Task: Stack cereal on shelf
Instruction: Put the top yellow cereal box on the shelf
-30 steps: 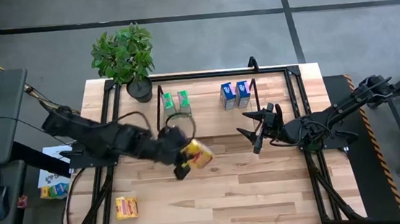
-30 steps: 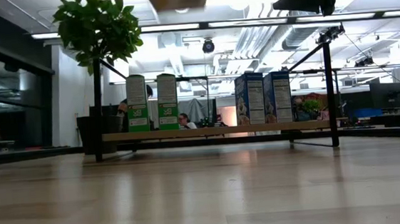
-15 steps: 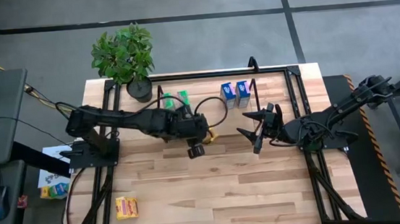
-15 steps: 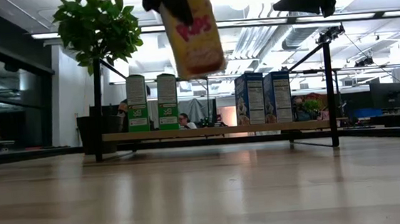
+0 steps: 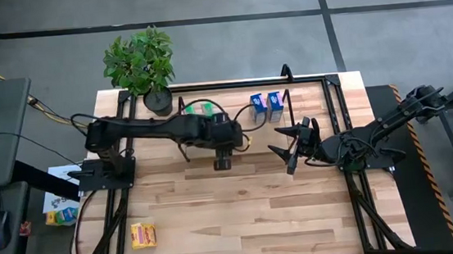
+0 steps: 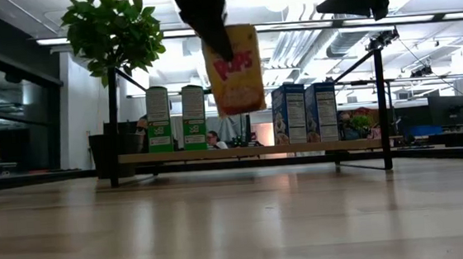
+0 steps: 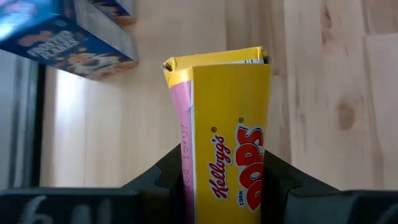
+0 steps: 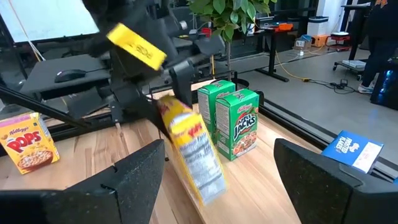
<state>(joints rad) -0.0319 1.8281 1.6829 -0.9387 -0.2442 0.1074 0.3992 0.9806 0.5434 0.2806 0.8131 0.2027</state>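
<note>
My left gripper (image 5: pixel 224 141) is shut on a yellow cereal box marked POPS (image 6: pixel 233 70), in the air in front of the shelf (image 6: pixel 250 150), above the gap between the box pairs. The high view hides the box under the arm. It also shows in the left wrist view (image 7: pixel 227 124) and the right wrist view (image 8: pixel 189 149). Two green boxes (image 5: pixel 196 110) and two blue boxes (image 5: pixel 264 107) stand upright on the shelf's wooden board. A second yellow box (image 5: pixel 143 235) stands on the table near the front left. My right gripper (image 5: pixel 283 148) is open and empty, right of the middle. My left gripper pinches the yellow box between its two fingers (image 7: pixel 166 177), on two opposite faces near its upper end (image 6: pixel 218 41). The fingers come from above, slanting down. The box hangs below them, lifted clear, nearly upright and slightly tilted.
A potted plant (image 5: pixel 140 60) stands at the table's far left corner beside the shelf. The larger black frame (image 5: pixel 336 109) runs round the table's edges. Bare wooden tabletop (image 5: pixel 251 215) lies between the arms and the near edge.
My left gripper has carried the yellow box from the table's middle toward the far edge and a little right, up to the shelf. The box has turned from lying slanted to hanging nearly upright, and has come lower in the low view.
</note>
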